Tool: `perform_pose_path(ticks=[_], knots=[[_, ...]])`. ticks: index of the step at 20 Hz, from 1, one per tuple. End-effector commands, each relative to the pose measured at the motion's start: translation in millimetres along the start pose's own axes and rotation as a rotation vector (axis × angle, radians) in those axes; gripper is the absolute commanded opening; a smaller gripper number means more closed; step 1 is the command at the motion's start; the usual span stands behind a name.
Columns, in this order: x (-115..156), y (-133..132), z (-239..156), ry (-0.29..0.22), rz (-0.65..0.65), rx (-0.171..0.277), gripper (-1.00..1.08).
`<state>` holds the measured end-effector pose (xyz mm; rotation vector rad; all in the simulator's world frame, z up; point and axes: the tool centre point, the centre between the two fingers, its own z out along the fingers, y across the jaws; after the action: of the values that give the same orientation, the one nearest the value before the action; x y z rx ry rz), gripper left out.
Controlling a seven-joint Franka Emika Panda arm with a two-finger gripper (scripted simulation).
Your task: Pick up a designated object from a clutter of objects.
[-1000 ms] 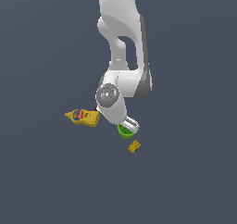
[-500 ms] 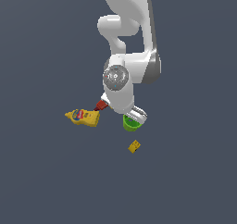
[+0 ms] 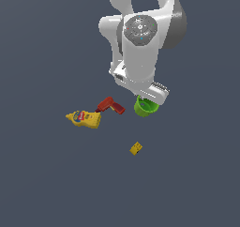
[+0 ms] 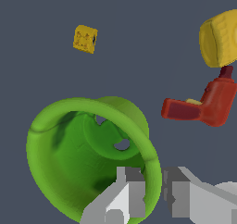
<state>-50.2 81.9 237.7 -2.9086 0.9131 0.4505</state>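
Note:
The designated object, a bright green cup (image 3: 146,107), hangs tilted just under the white hand, above the dark floor. My gripper (image 3: 150,98) is shut on its rim. In the wrist view the cup (image 4: 83,153) shows its hollow inside, with one finger (image 4: 124,196) inside the wall and the other (image 4: 185,193) outside it, the gripper (image 4: 155,190) pinching the wall between them. The rest of the clutter lies below: a yellow mustard bottle (image 3: 84,119), a red L-shaped tool (image 3: 110,105) and a small yellow cube (image 3: 136,148).
The mustard bottle (image 4: 221,39) and the red tool (image 4: 203,105) lie close together at the exterior view's left of the cup. The yellow cube (image 4: 85,38) lies apart from them on the plain dark grey floor (image 3: 197,184).
The arm has risen and carried the green cup up and toward the exterior view's right. The red tool, earlier mostly behind the arm, now shows in full.

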Motion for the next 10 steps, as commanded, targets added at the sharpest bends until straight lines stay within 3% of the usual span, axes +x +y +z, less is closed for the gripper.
perform_pose_path(ticks=[1, 10], knots=[[-21.2, -5.7, -24.1, 0.002, 0.000, 0.000, -1.00], [-82.5, -24.9, -94.4, 0.001, -0.001, 0.001, -1.00]])
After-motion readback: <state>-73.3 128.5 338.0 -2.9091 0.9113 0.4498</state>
